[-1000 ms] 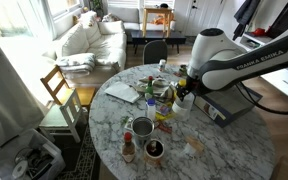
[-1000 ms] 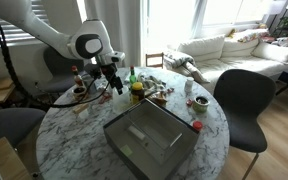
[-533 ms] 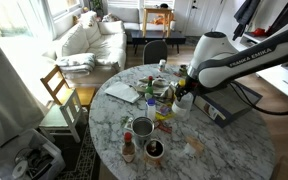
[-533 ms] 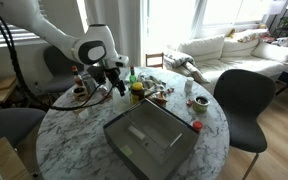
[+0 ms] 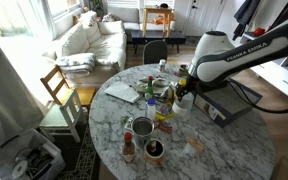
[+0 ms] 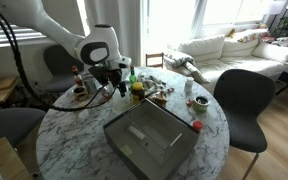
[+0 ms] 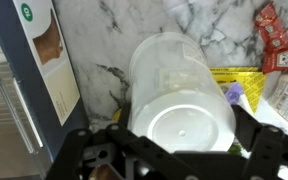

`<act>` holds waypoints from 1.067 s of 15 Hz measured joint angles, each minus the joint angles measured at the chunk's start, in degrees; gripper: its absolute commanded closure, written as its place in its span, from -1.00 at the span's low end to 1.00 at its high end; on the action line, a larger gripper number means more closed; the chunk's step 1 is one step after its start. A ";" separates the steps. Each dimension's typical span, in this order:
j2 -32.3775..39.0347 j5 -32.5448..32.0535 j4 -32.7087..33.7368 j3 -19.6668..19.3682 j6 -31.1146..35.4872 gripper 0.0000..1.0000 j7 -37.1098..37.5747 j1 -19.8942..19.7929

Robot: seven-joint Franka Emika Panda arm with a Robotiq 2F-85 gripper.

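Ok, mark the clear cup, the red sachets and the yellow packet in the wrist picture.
clear cup [image 7: 179, 80], wrist view, on its translucent side wall.
red sachets [image 7: 280, 52], wrist view, on the lower sachet.
yellow packet [image 7: 246, 78], wrist view, on its top edge.

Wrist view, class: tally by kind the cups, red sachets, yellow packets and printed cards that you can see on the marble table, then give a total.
Translucent plastic cup: 1
Red sauce sachets: 2
Flat yellow packet: 1
Printed paper card with a green logo: 1
Total: 5
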 measured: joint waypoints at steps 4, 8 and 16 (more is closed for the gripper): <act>-1.25 -3.48 2.35 -0.08 -12.74 -0.41 -0.36 0.42; -2.76 -8.23 5.66 0.70 -29.31 -0.41 -1.85 1.64; 2.49 -11.12 9.28 3.54 -37.18 -0.41 -6.83 3.42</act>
